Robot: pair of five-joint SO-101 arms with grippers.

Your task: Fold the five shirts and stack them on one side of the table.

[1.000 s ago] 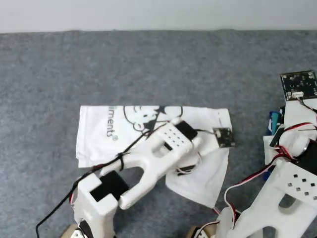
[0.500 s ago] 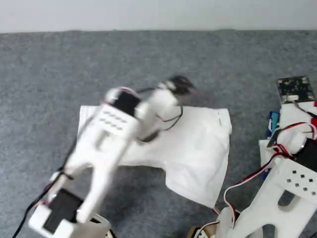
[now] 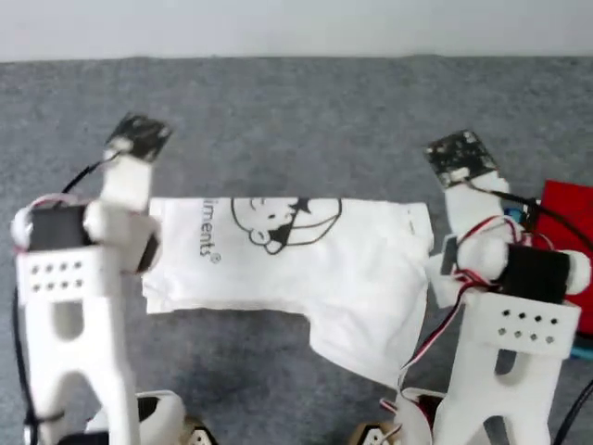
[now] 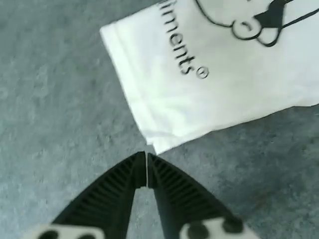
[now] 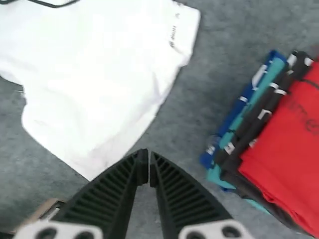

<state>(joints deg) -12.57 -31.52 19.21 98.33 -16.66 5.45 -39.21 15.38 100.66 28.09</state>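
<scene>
A white shirt [image 3: 315, 269] with a black print lies partly folded in the middle of the grey table, one flap hanging out toward the near right. The left arm [image 3: 69, 269] stands at the shirt's left edge. Its gripper [image 4: 146, 158] is shut and empty, with its tips just off the shirt's [image 4: 209, 74] near-left corner. The right arm [image 3: 505, 287] stands at the shirt's right edge. My right gripper [image 5: 148, 154] is also shut and empty, hovering beside the loose flap of the shirt [image 5: 99, 84]. A stack of folded shirts [image 5: 271, 144], red on top, lies to the right.
The stack's red top [image 3: 567, 232] shows at the table's right edge behind the right arm. Bare grey table [image 3: 296, 120] stretches beyond the shirt to the far edge. Cables hang off both arms.
The left arm has lifted off the shirt and swung to its left edge, uncovering the print. The right arm has moved in from the right edge toward the shirt, exposing the red stack.
</scene>
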